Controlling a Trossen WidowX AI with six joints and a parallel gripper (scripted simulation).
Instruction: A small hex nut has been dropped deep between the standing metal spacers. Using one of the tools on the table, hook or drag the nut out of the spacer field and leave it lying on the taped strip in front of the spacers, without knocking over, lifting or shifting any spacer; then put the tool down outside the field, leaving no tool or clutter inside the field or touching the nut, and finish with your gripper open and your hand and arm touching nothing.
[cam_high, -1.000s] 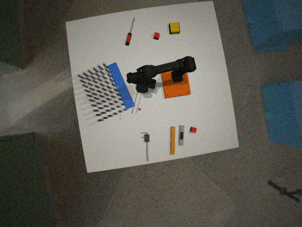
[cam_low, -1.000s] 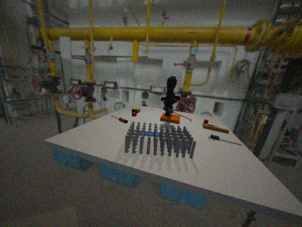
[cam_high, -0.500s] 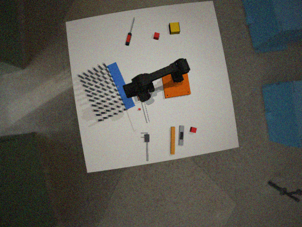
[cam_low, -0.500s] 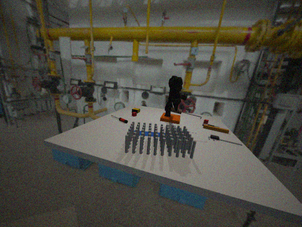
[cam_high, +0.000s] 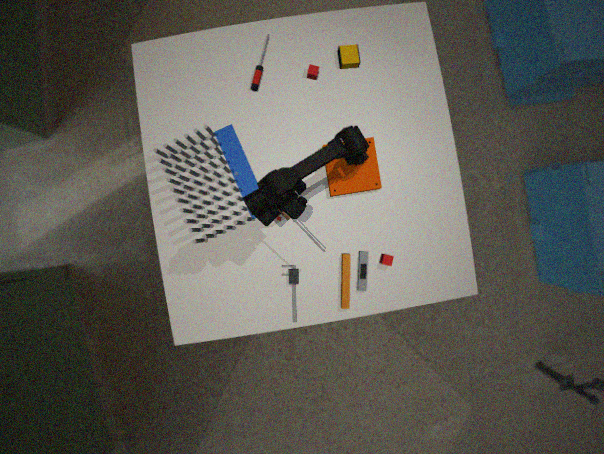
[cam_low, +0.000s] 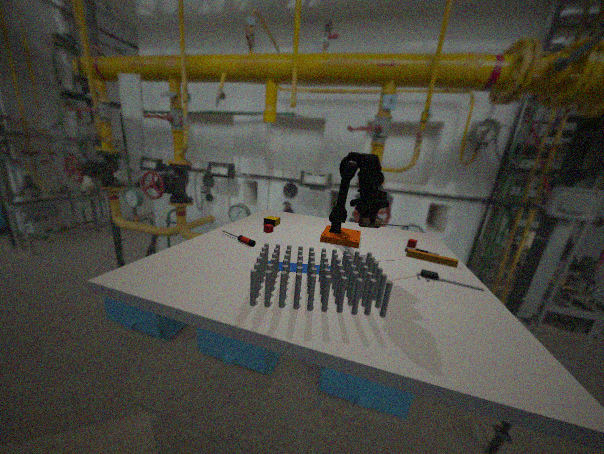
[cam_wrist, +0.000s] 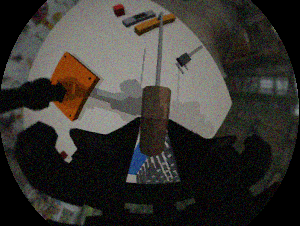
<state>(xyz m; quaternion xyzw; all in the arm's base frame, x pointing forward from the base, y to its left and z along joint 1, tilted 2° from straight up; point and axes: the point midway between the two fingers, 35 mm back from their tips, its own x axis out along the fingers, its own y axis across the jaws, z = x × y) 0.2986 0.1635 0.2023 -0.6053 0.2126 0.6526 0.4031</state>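
My gripper (cam_high: 285, 215) (cam_wrist: 154, 121) is shut on the brown handle (cam_wrist: 156, 100) of a long thin metal rod tool. Its rod (cam_high: 310, 235) (cam_wrist: 158, 60) points away from the spacers, toward the orange bar's side. In the exterior view the gripper (cam_low: 370, 222) is raised well above the table. The grey spacers (cam_high: 200, 241) (cam_low: 298, 290) stand upright in rows. The blue taped strip (cam_high: 237, 160) (cam_low: 300, 268) (cam_wrist: 136, 161) lies along their front, partly under the arm in the top view. I cannot make out the hex nut in any view.
The arm's orange base (cam_high: 360, 177) (cam_wrist: 75, 100) is behind the strip. A small red piece (cam_high: 279, 218) lies near the strip's end. A caliper (cam_high: 293, 276), orange bar (cam_high: 345, 285) and grey bar (cam_high: 362, 257) lie on one side; a screwdriver (cam_high: 257, 77) and yellow cube (cam_high: 349, 56) on the other.
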